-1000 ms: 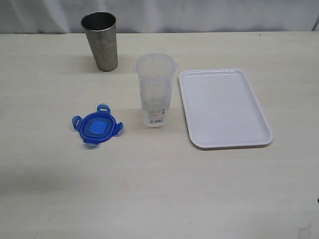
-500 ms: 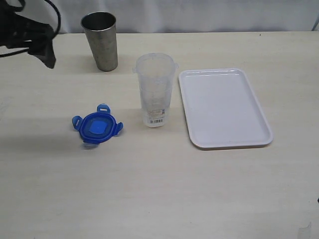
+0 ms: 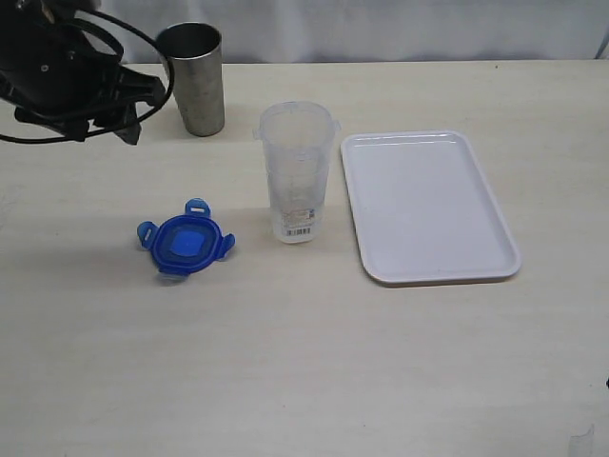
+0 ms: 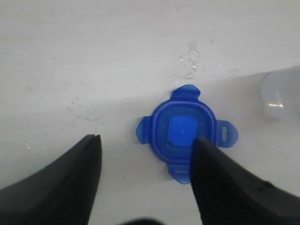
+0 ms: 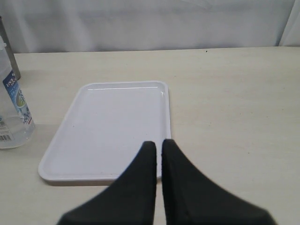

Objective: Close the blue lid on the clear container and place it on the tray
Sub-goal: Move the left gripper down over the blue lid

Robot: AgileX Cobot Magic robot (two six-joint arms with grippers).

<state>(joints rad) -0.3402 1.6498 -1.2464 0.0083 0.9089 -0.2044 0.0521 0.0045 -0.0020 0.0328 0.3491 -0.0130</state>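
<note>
The blue lid (image 3: 186,245) lies flat on the table, left of the clear container (image 3: 298,171), which stands upright and uncovered. The white tray (image 3: 428,205) lies empty to the container's right. My left arm (image 3: 67,71) hovers at the back left, well above and behind the lid. In its wrist view the left gripper (image 4: 146,139) is open and holds nothing, with the blue lid (image 4: 185,131) below, partly behind one finger (image 4: 225,183). My right gripper (image 5: 158,143) is shut and empty short of the tray's (image 5: 117,122) near edge; the exterior view does not show it.
A grey metal tumbler (image 3: 193,76) stands at the back, right beside my left arm. The container's labelled base (image 5: 11,108) shows at the edge of the right wrist view. A pale curtain runs behind the table.
My left arm has come into the exterior view from the upper left and moved right, toward the tumbler. The lid, container and tray have not moved.
</note>
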